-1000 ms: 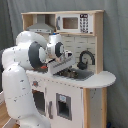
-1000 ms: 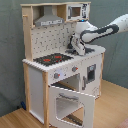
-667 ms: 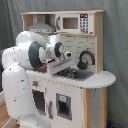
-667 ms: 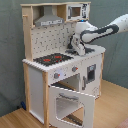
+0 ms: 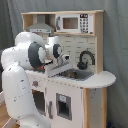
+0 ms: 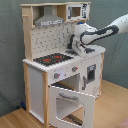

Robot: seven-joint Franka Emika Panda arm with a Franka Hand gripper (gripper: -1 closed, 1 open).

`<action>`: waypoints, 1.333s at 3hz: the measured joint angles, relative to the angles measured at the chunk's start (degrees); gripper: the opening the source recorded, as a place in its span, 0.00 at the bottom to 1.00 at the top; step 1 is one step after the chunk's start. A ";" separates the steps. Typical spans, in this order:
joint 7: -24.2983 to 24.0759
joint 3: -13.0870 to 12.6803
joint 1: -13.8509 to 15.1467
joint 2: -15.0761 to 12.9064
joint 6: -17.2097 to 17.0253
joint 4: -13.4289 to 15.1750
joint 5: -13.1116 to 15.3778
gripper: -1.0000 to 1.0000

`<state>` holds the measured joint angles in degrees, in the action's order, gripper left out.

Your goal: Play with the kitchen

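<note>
The kitchen [image 5: 97,80] is a tall toy of pale wood and white panels, seen in both exterior views. In the first exterior view its black tap [image 5: 85,59] curves over the sink [image 5: 79,75]. My gripper [image 5: 56,69] hangs over the counter just to the first exterior view's left of the sink. In the second exterior view the kitchen [image 6: 35,82] shows its black-and-red hob [image 6: 52,59], and the oven door [image 6: 70,102] hangs open below. There my gripper [image 6: 75,50] sits low over the counter just right of the hob, in front of the pegboard [image 6: 50,39]. A silver pot is in its grasp.
A grey hood [image 6: 49,21] and a toy microwave [image 5: 72,22] sit on the top shelf above my arm. The open oven door juts forward over the wooden floor [image 6: 112,107]. A grey curtain [image 5: 116,40] backs the scene.
Almost nothing differs; the arm holds the same pose over the counter by the sink, and the oven door stays open.
</note>
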<state>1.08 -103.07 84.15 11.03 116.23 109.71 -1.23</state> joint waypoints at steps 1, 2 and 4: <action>0.15 0.77 0.68 -0.01 -5.14 -2.54 0.21 0.00; 0.15 0.59 0.66 -0.01 -8.81 -7.09 0.21 0.00; -0.17 0.44 -0.35 -0.06 -16.41 -16.03 0.20 0.00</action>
<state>0.91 -102.63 83.80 10.96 99.82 93.67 -1.03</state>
